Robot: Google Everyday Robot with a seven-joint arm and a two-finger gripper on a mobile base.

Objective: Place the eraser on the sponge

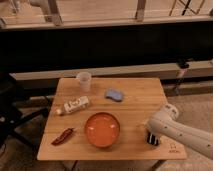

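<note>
The eraser (152, 139), a black block with pale stripes, shows at the table's front right corner, partly covered by my arm. My gripper (151, 134) is down at the eraser, at the end of the white arm that reaches in from the right. The sponge (114, 94), a small light-blue pad, lies on the far middle of the table, well apart from the gripper and up-left of it. Nothing rests on the sponge.
An orange bowl (102, 129) sits front centre, between the eraser and the rest of the items. A white bottle (74, 105) lies on its side at the left, a clear cup (84, 81) stands at the back left, and a red chili-shaped thing (63, 135) is at the front left. The wooden table (137, 102) ends just right of the gripper.
</note>
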